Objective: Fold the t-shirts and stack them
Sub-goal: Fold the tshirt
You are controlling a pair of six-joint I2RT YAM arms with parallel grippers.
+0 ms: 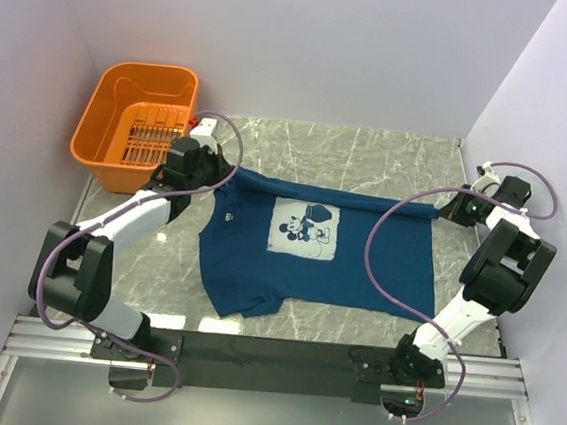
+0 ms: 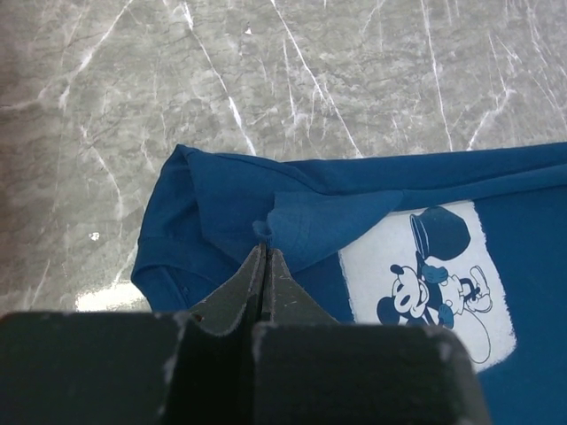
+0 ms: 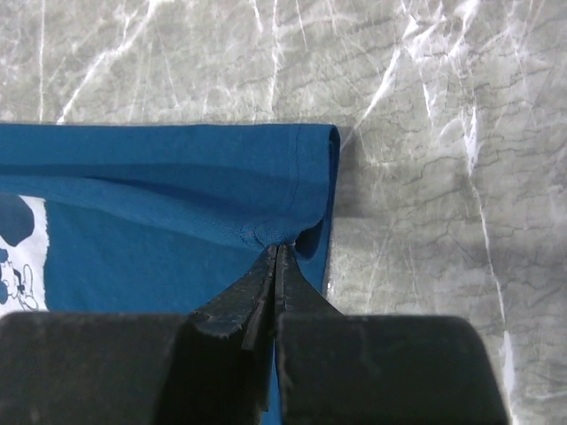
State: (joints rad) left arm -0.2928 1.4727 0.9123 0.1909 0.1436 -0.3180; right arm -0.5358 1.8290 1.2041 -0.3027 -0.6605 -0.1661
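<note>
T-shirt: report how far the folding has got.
Done: the t-shirt lies spread on the table, print up. In hand: left gripper and right gripper each pinch its far edge. Left: no fold is finished, nothing stacked.

Top view: looked steeply down from above and behind the robot, far enough off to take in the whole counter (image 1: 370,151).
Left wrist view: sat close behind the left pincer (image 2: 264,250), facing along its fingers onto one end of the t-shirt (image 2: 221,204).
Right wrist view: sat close behind the right pincer (image 3: 275,250), facing the shirt's opposite end.
Shared: both wrist views caught the chest print (image 2: 425,274), and the top view held all of it.
</note>
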